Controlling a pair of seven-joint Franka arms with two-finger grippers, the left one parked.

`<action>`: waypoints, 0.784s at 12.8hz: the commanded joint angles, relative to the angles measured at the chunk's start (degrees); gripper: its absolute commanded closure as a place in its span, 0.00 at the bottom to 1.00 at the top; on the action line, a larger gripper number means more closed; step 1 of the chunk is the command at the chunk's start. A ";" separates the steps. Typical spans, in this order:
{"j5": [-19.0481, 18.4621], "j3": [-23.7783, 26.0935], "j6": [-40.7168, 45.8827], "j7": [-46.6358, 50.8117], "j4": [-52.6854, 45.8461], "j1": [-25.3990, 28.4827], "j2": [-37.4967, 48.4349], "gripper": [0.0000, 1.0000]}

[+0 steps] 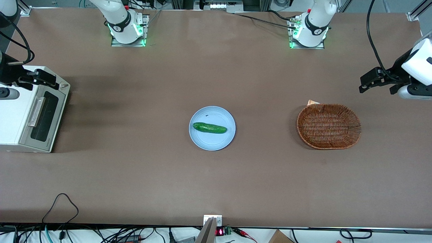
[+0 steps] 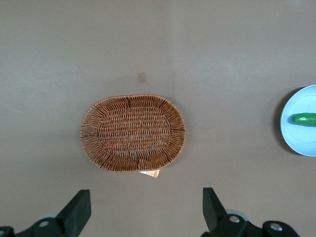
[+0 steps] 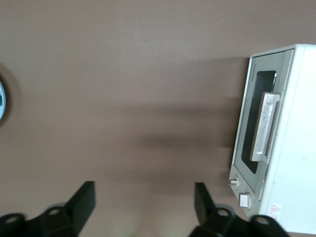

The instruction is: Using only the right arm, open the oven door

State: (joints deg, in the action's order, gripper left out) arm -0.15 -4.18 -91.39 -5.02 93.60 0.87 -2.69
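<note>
Brown table (image 1: 216,182): spread gripper (image 3: 144,203) above closed oven door (image 3: 256,131); front and right wrist views show this.

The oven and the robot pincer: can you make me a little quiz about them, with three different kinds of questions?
1. True or false: the oven door is shut.
2. Pick one. The pincer is: A) clamped on the handle; B) open, above the oven's end farther from the front camera, near a knob; C) over the basket.
3. Fill in: the cucumber lies on a light blue ____.

Key
1. True: the door sits flat against the oven front.
2. B: the fingers are spread apart and hold nothing.
3. Plate.
</note>
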 commanded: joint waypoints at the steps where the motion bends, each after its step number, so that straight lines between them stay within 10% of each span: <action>1: -1.95 0.14 0.42 -0.52 -0.34 0.18 0.15 0.99; 10: -6.06 0.23 0.68 0.10 -0.34 2.28 0.32 1.00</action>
State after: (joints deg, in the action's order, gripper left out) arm -3.15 -3.97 -91.42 -5.04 93.59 1.61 -2.66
